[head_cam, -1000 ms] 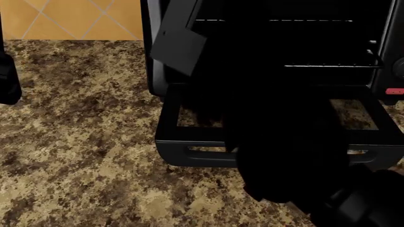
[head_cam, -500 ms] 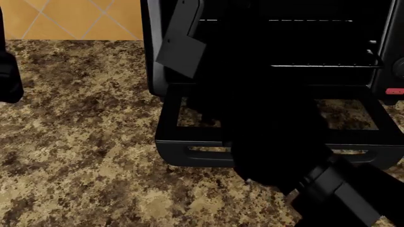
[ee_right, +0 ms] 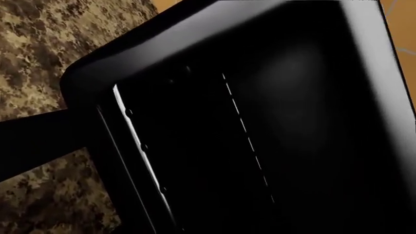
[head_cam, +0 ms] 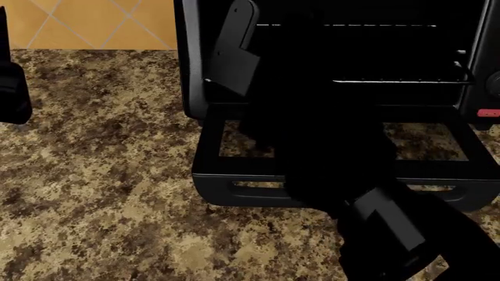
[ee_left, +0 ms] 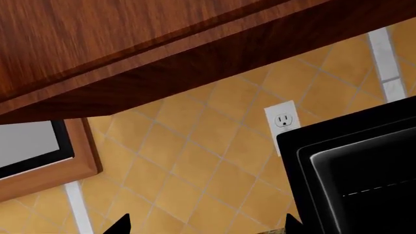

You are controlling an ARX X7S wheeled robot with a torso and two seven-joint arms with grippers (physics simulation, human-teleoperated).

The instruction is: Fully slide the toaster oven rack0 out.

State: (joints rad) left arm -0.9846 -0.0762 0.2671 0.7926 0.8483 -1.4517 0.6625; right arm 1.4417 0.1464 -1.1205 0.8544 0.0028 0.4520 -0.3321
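The toaster oven (head_cam: 343, 88) stands on the granite countertop (head_cam: 102, 193) with its door (head_cam: 234, 170) dropped flat, and the right arm reaches into the cavity. The rack0 (head_cam: 406, 81) lies low inside, its silvery front bar just behind the door hinge. The right gripper (head_cam: 270, 99) is lost in the dark, so its grip cannot be told; I'd pull straight and level toward the door until the rack stops.

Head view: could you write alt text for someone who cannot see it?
A black toaster oven sits on a speckled brown countertop, its glass door dropped open and flat. The robot's dark right arm reaches into the cavity, hiding its hand, beside a thin silvery rack bar.
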